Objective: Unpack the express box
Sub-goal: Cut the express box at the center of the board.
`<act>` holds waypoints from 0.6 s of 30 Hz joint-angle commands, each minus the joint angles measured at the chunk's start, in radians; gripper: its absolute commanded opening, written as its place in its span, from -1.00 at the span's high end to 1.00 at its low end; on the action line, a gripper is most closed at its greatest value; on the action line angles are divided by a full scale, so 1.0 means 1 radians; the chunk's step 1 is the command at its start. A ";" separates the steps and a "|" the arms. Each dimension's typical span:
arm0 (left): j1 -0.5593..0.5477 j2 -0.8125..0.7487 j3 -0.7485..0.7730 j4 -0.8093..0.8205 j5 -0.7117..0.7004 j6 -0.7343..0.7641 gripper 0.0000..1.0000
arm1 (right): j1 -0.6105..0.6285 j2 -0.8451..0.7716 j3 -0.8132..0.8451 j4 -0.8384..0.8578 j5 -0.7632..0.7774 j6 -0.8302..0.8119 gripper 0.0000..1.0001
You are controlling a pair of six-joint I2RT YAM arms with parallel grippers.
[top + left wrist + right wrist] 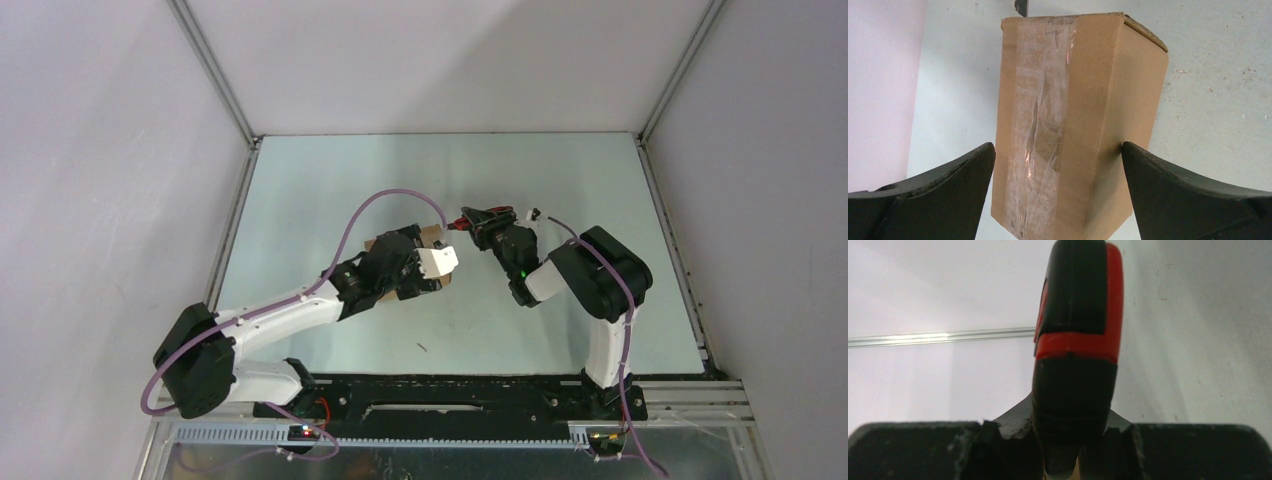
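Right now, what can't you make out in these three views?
- Left wrist: express box, near end cut off by the bottom edge; no label visible.
- Top external: box mostly hidden under the left arm.
- Right wrist: utility knife, butt end reaches the top edge, blade unseen; too small in top external.

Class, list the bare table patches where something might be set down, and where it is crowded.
Bare: the far table strip between back wall and grippers; the near strip before the base rail. Crowded: mid-table, where left gripper holds the express box and right gripper the utility knife.
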 commanded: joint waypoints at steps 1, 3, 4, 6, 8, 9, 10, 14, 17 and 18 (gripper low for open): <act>-0.006 -0.005 -0.024 0.053 -0.016 -0.006 -0.99 | 0.002 -0.016 0.020 0.063 0.019 0.002 1.00; -0.007 -0.007 -0.024 0.052 -0.017 -0.006 -0.99 | -0.002 -0.017 0.020 0.061 0.019 -0.001 1.00; -0.007 -0.009 -0.024 0.051 -0.017 -0.007 -0.99 | -0.003 -0.019 0.020 0.057 0.020 -0.004 1.00; -0.006 -0.010 -0.024 0.051 -0.017 -0.008 -0.99 | -0.004 -0.022 0.020 0.051 0.023 -0.014 1.00; -0.006 -0.012 -0.025 0.052 -0.018 -0.008 -0.99 | -0.005 -0.024 0.018 0.050 0.023 -0.014 1.00; -0.007 -0.012 -0.025 0.052 -0.017 -0.008 -0.99 | -0.004 -0.024 0.018 0.052 0.023 -0.016 1.00; -0.006 -0.013 -0.026 0.053 -0.016 -0.009 -0.99 | -0.005 -0.024 0.018 0.052 0.024 -0.015 1.00; -0.007 -0.013 -0.024 0.052 -0.016 -0.008 -0.99 | -0.004 -0.031 0.017 0.049 0.027 -0.019 1.00; -0.007 -0.012 -0.023 0.052 -0.015 -0.008 -0.99 | -0.005 -0.037 0.014 0.045 0.028 -0.023 1.00; -0.007 -0.011 -0.024 0.054 -0.013 -0.008 -0.99 | -0.004 -0.038 0.012 0.046 0.028 -0.024 1.00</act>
